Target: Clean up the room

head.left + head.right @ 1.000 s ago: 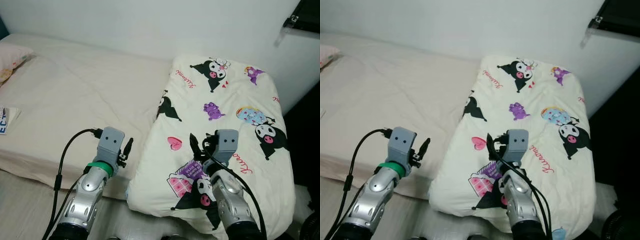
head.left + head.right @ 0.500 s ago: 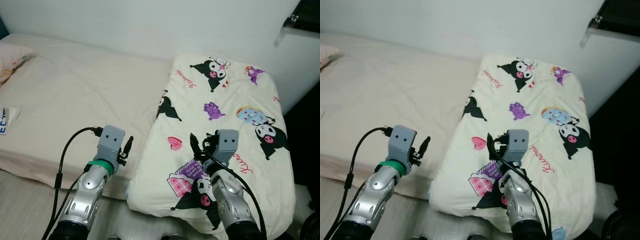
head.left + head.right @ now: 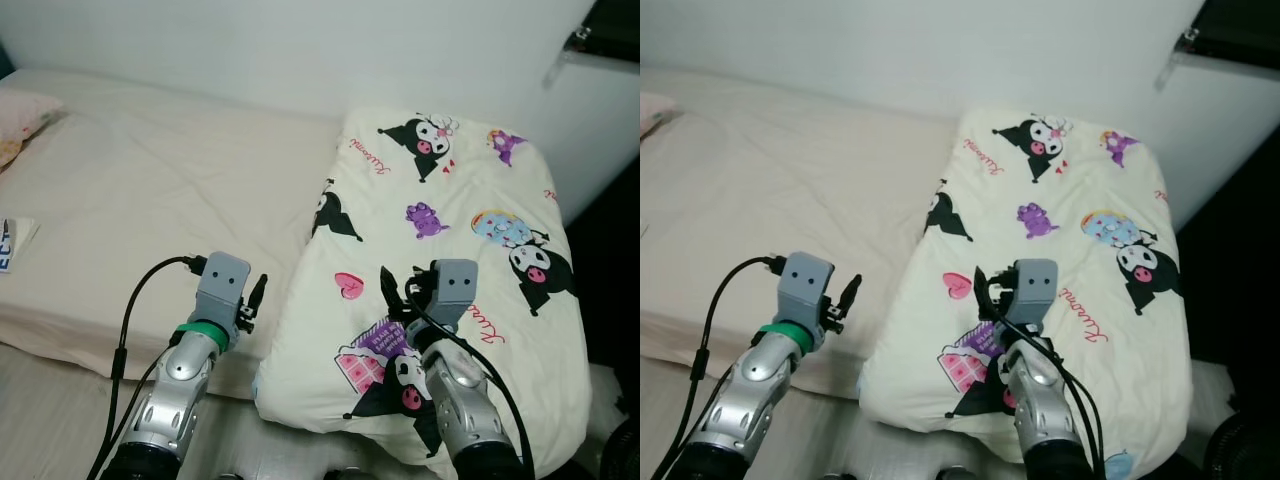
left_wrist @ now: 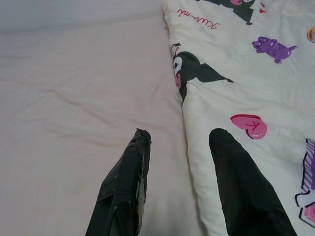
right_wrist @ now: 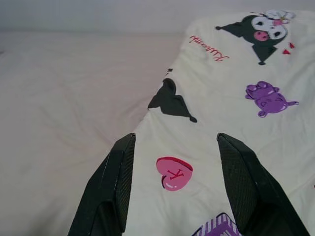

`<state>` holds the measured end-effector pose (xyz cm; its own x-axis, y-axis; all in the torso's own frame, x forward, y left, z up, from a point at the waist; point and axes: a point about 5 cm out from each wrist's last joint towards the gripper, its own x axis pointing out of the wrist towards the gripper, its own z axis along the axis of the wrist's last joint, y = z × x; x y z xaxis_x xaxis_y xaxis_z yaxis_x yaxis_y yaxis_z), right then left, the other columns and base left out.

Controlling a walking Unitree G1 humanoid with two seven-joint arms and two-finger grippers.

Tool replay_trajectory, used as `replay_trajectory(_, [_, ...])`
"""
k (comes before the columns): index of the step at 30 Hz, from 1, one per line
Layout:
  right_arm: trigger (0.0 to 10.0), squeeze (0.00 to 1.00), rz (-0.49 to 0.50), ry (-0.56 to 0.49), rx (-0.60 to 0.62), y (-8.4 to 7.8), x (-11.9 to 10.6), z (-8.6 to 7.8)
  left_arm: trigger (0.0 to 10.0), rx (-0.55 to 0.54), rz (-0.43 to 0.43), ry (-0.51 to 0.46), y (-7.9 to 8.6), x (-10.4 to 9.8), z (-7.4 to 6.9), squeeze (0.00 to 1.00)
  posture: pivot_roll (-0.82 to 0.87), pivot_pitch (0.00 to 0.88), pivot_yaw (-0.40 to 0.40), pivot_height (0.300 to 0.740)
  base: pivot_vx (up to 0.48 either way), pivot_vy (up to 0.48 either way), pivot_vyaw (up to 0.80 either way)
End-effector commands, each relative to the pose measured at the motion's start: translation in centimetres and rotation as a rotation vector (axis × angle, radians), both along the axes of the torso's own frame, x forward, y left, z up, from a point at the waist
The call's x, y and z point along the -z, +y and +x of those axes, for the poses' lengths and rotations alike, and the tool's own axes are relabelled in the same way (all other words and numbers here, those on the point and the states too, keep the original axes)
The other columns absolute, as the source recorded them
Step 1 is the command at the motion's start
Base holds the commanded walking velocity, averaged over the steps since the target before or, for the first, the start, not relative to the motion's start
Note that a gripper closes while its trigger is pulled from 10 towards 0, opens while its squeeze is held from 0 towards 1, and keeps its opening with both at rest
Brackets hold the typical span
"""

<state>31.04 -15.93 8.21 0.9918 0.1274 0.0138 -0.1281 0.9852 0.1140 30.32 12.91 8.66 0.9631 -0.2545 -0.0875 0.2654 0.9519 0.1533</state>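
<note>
Cream quilt (image 3: 440,250) with cartoon prints, folded, on the right part of the bed (image 3: 150,190); long axis running near to far, near end overhanging the bed's near edge, far end close to the wall (image 3: 300,50). Bare sheet wide open to the left. Left gripper (image 4: 179,142) over the sheet beside the quilt's left edge, fingers (image 4: 123,182) parted, grasping nothing. Right gripper (image 5: 172,147) above the quilt's near part, fingers (image 5: 241,182) spread, likewise unladen.

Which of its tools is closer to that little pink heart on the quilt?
Right. The right tool hovers above the quilt beside the pink heart; the left tool hangs over the bedsheet.
</note>
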Motion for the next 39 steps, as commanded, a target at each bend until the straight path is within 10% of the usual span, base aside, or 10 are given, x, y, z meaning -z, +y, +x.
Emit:
replay_trajectory(1, [10.0, 0.00, 0.003, 0.020, -0.004, 0.10, 0.60, -0.26, 10.0, -0.004, 0.006, 0.012, 0.15, 0.44, -0.25, 0.00, 0.04, 0.069, -0.002, 0.740, 0.000, 0.398, 0.00])
replay_trajectory(39, [10.0, 0.00, 0.000, 0.025, -0.014, 0.22, 0.70, -0.04, 10.0, -0.001, 0.012, 0.006, 0.24, 0.41, -0.05, 0.00, 0.04, 0.056, 0.001, 0.740, 0.000, 0.393, 0.00])
